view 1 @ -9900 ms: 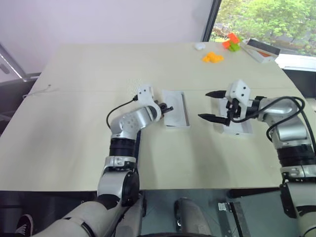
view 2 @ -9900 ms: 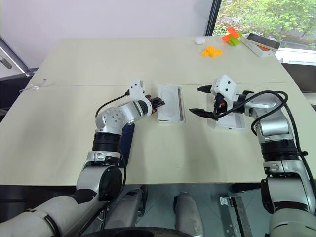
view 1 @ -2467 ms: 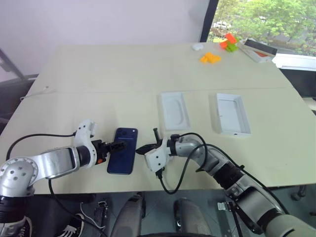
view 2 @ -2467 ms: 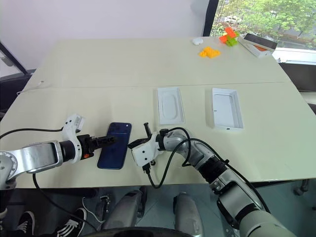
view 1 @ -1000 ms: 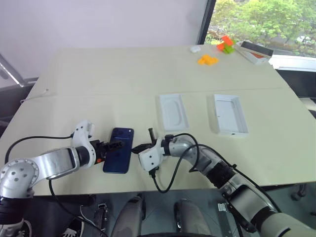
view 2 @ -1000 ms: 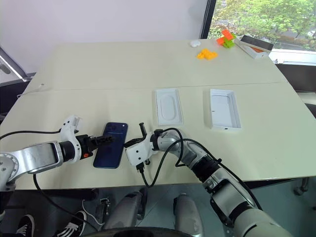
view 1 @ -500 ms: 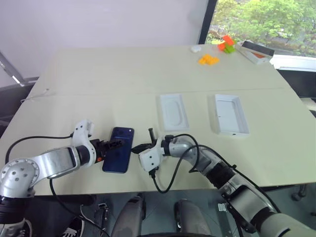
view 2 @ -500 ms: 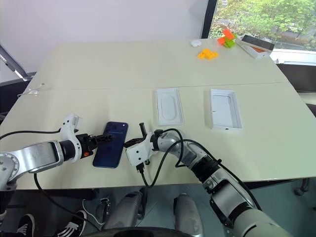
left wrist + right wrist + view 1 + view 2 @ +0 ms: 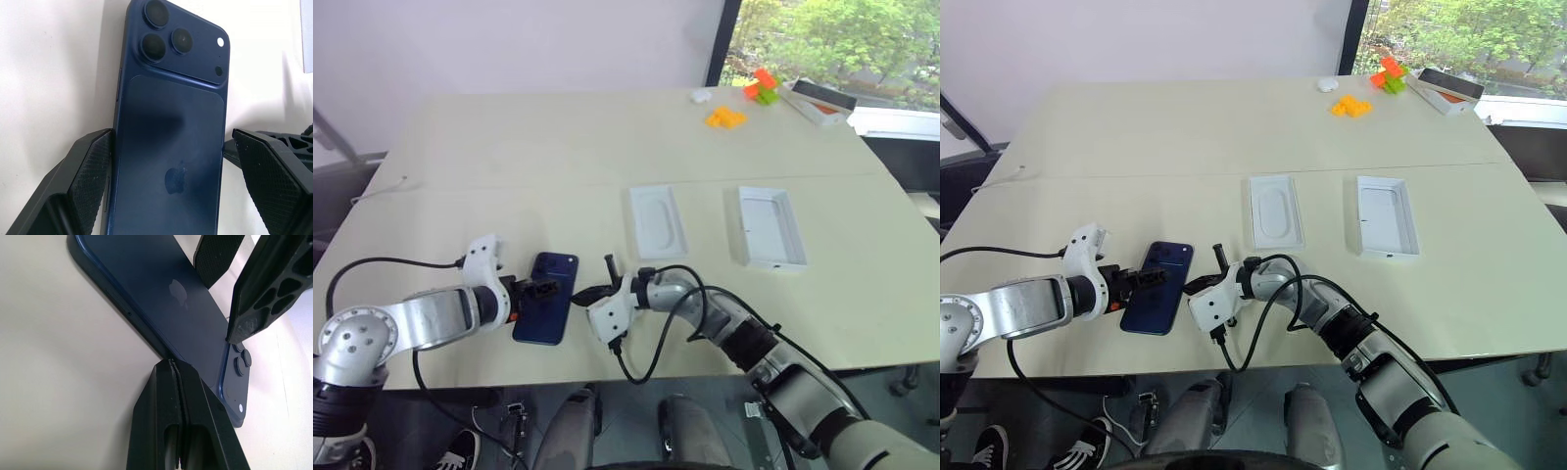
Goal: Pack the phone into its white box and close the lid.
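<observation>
Left gripper (image 9: pixel 168 188) jaws released astride phone (image 9: pixel 171 147), right gripper (image 9: pixel 178 396) jaws clenched empty against its edge

The right gripper (image 9: pixel 172 363), jaws shut, touches the phone's (image 9: pixel 161 298) edge.

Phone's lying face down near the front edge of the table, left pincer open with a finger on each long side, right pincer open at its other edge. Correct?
Not quite: the right pincer is shut, its two fingers pressed together against the edge of the phone, as the right wrist view shows. The rest holds: the phone lies back up near the table's front edge, and the left pincer is open with a finger on each long side.
</observation>
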